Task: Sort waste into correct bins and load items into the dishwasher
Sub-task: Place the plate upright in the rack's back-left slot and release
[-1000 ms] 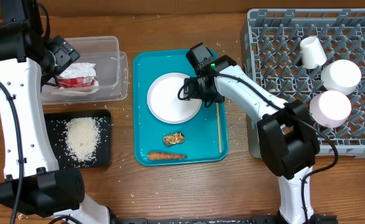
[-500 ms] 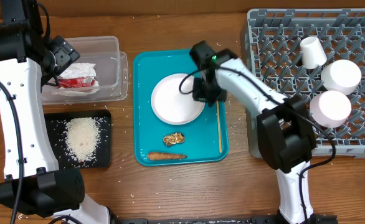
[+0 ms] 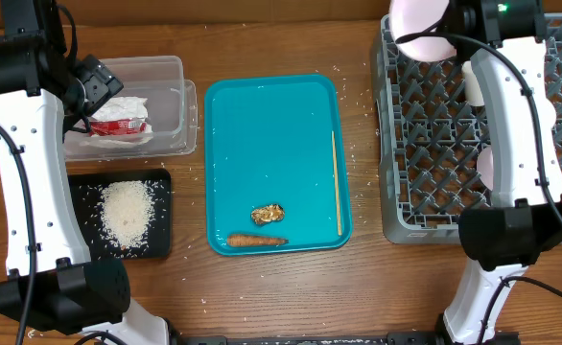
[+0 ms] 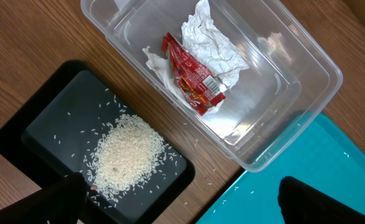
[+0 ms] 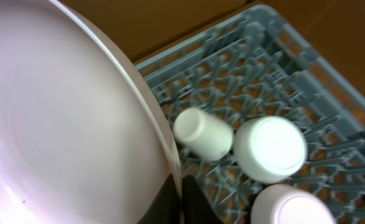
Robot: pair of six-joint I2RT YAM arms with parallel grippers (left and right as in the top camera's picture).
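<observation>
Overhead, plate (image 3: 420,27) gone from teal tray (image 3: 271,144), right hand (image 5: 181,202) clamping it over rack (image 3: 434,144)

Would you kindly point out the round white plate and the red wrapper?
Round white plate (image 5: 64,124), right wrist view, middle of its broad surface.
Red wrapper (image 4: 192,74), left wrist view, its printed middle.

Brown wooden table (image 3: 291,287) with visible lengthwise grain, under soft, even light

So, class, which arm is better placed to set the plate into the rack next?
Right. The right gripper is shut on the plate at its rim, holding it above a corner of the rack. The left gripper hangs open far off, by the clear tub and black tray.
</observation>
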